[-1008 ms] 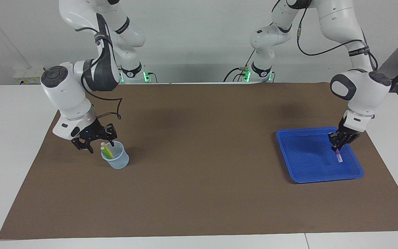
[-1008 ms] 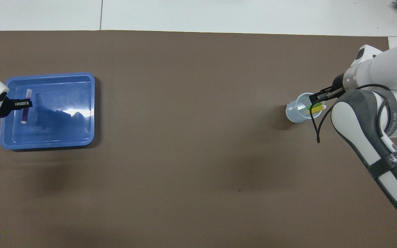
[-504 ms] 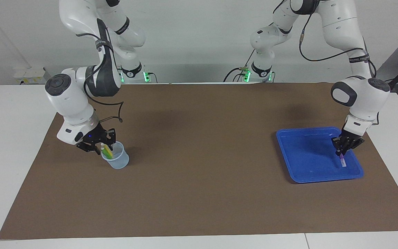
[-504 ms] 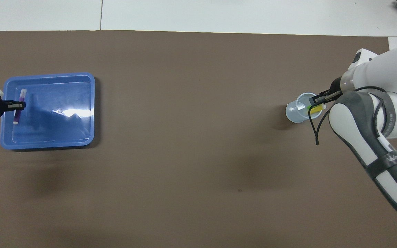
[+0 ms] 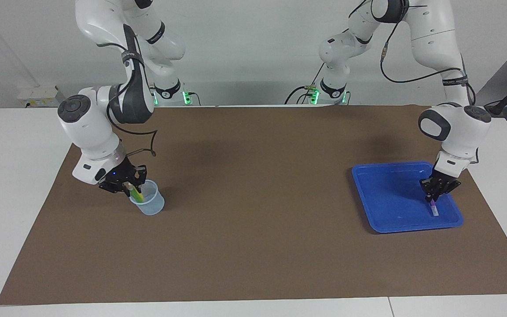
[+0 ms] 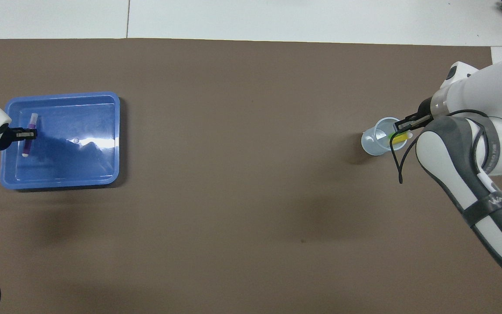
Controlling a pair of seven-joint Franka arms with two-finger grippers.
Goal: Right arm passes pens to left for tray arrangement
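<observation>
- Left claw (image 5: 432, 199) – clamped on the purple pen (image 5: 433, 208), over the tray (image 5: 385, 193).
- Right claw (image 5: 128, 188) – at the cup (image 5: 150, 203) well apart from the tray; fingers partly open; whether they are closing cannot be told.

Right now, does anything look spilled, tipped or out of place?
Nothing stands out. The cup stands upright with the green pen and yellow pen inside; the purple pen is over the tray.
</observation>
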